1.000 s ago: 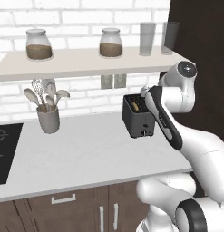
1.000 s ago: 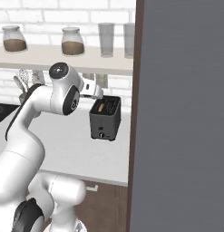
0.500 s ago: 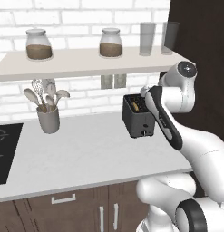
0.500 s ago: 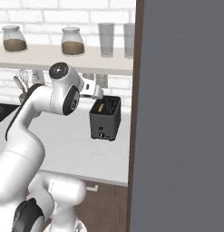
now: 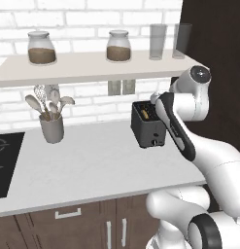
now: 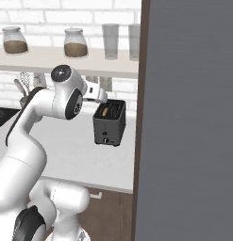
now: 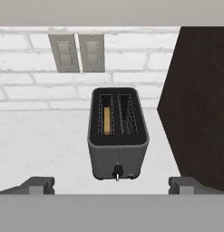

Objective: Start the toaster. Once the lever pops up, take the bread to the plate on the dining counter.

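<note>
The dark grey toaster (image 5: 148, 128) (image 6: 109, 123) (image 7: 118, 133) stands on the pale counter against the brick wall, beside a tall dark cabinet. A tan slice of bread (image 7: 106, 120) (image 5: 146, 115) (image 6: 105, 111) sits down in its left slot; the other slot is empty. The small lever and knob (image 7: 117, 171) sit low on the narrow front face. My gripper (image 7: 112, 185) hovers above and in front of the toaster, open wide, with nothing between its fingertips (image 7: 39, 185). The plate and the dining counter are out of view.
A tall dark cabinet (image 7: 199, 99) (image 6: 188, 117) rises close on the toaster's right. A shelf (image 5: 92, 65) overhead carries two jars and two glasses. A utensil holder (image 5: 52, 127) and a black cooktop (image 5: 5, 163) lie to the left. Two wall outlets (image 7: 77, 52) hang behind.
</note>
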You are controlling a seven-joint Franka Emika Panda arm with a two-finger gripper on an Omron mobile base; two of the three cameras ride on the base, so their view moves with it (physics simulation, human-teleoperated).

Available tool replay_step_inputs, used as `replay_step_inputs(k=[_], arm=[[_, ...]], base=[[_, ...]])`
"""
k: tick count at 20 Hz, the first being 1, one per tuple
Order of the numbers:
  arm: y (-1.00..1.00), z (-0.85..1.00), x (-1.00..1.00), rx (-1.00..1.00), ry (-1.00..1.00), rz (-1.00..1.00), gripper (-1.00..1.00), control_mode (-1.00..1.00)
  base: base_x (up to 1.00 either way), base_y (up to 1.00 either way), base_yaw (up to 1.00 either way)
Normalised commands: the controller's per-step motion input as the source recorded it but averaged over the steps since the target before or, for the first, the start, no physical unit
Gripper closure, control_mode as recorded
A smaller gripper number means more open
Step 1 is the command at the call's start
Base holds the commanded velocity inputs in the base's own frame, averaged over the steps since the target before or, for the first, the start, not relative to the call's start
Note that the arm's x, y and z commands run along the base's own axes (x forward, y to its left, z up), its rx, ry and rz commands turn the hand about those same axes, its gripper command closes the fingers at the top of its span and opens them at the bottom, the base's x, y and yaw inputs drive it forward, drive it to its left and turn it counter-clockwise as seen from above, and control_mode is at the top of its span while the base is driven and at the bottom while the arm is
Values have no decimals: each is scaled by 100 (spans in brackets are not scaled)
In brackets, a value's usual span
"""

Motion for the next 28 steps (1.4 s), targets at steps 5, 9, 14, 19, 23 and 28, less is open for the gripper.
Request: replay_step_inputs(k=[5,9,14,19,23,28], arm=[[0,0,0,0,0,0,-100,-100],[0,0,0,0,0,0,-100,-100],[0,0,0,0,0,0,-100,-100],[0,0,0,0,0,0,-100,-100],[0,0,0,0,0,0,-100,-100],[0,0,0,0,0,0,-100,-100]], base=[[0,0,0],[0,0,0],[0,0,0],[0,0,0],[0,0,0],[0,0,0]])
